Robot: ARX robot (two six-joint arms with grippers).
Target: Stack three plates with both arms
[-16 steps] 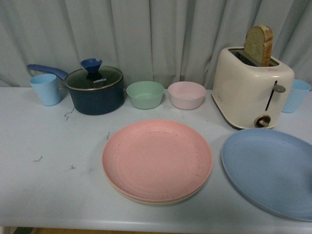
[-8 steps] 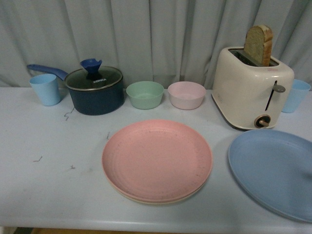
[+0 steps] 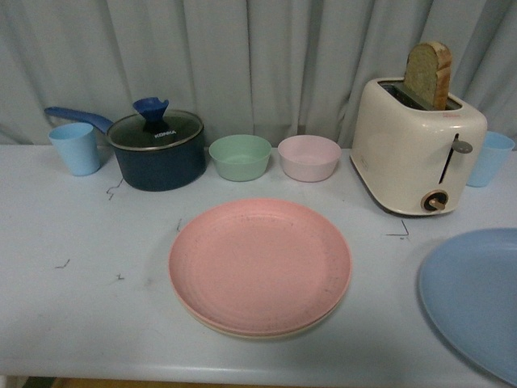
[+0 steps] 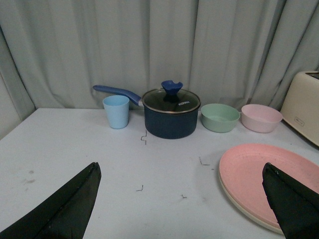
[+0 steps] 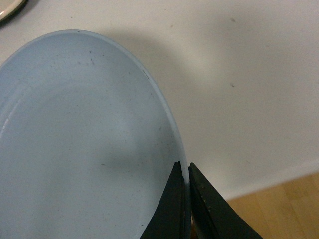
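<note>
Grey curtains (image 3: pixel 242 56) close off the back of a pale table (image 3: pixel 81 323), and the toaster (image 3: pixel 416 145) is your best marker for what has shifted. A second ago the blue plate (image 3: pixel 477 299) lay in front of the toaster, its left rim stopping just short of the toaster's left corner. Half a second ago it had slid a little rightward. Now only part of it shows, in front of the toaster's right end and running out of the front view. A small dark mark (image 3: pixel 400 234) just in front of the toaster, covered before, is now bare. Your right gripper (image 5: pixel 183 199) is clamped on the blue plate's rim, one finger on each face. Its wrist view shows the table's edge and wooden floor (image 5: pixel 289 209) close beyond the plate. Whether the plate is lifted or only dragged, you cannot tell from these views. The pink plate (image 3: pixel 260 265) has not moved. It sits in front of the toaster and to its left, resting on the cream plate (image 3: pixel 266 333), of which only the rim shows. So two plates are stacked and the third is travelling away from the pile, probably to win a firmer hold at the table's edge. It must come back leftward past the toaster to finish. Your left gripper (image 4: pixel 180 168) hangs spread wide and empty, well to the toaster's left.
</note>
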